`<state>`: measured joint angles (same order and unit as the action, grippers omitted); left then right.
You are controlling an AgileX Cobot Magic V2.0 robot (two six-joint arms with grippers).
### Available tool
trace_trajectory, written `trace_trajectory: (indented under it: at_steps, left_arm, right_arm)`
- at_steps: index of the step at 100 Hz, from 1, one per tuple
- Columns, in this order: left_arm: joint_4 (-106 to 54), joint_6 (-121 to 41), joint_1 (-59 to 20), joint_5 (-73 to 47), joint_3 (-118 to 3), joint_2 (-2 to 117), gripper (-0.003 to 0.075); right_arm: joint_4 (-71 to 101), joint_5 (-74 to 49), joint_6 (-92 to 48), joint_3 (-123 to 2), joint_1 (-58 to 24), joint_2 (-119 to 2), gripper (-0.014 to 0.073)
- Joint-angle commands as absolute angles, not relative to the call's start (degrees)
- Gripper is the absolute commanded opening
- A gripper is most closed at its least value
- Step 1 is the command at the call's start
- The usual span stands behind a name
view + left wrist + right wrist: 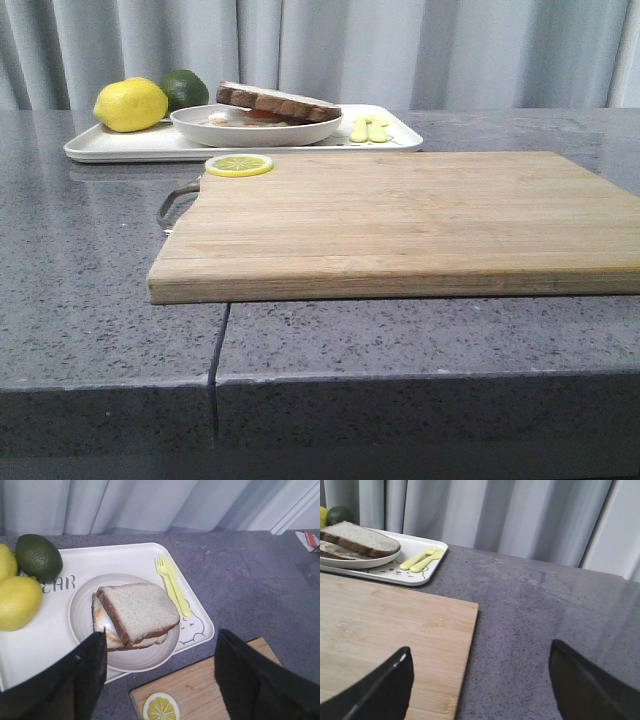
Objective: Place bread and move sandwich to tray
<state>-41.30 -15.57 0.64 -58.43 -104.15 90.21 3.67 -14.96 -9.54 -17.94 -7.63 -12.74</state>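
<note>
Beneath the thick brown-crusted bread slice (137,611), most of the fried egg is hidden from me. The wooden cutting board (400,225) runs off the front view's right edge.

From my station, all I could see of the robot was its two claws, each filling the foreground of its own wrist camera, while the front view showed none of the machine at all. The left claw (160,680) appeared as a pair of broad matte black fingers (75,680) with a slightly rough, fabric-like surface and a small pale fleck on one edge. The right claw (480,685) looked alike: two dark, wedge-shaped fingers (380,692), one with a thin light glint along its rim.
</note>
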Motion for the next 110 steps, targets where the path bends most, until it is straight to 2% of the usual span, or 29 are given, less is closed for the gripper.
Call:
trace_trajectory:
  at_steps: [1,27,62,89,110]
  left_arm:
    - [-43.71,-18.74,0.71,-49.95,-96.57,81.08,0.0433]
    - [-47.22,-27.68,0.71,-36.90,-66.45,59.01,0.0433]
    - [-47.34,-30.82,0.71,-23.30,-36.92,31.85,0.0432]
    - [-47.34,-30.82,0.71,-20.06,-23.18,14.88,0.0430]
    - [-47.34,-30.82,0.71,-20.06,-18.54,10.69,0.0430]
  right_arm:
    - [3.53,-10.08,-9.59,-19.45,-7.29,-13.09,0.0552]
    - [3.53,-10.02,-9.59,-19.45,-7.29,-13.09,0.0552]
    - [3.53,-10.08,-9.59,-19.45,-7.29,-13.09,0.0552]
    - [3.53,-10.78,-9.59,-19.45,-7.29,-13.09,0.0552]
    - [3.53,-11.61,-9.59,-19.45,-7.29,-13.09,0.0547]
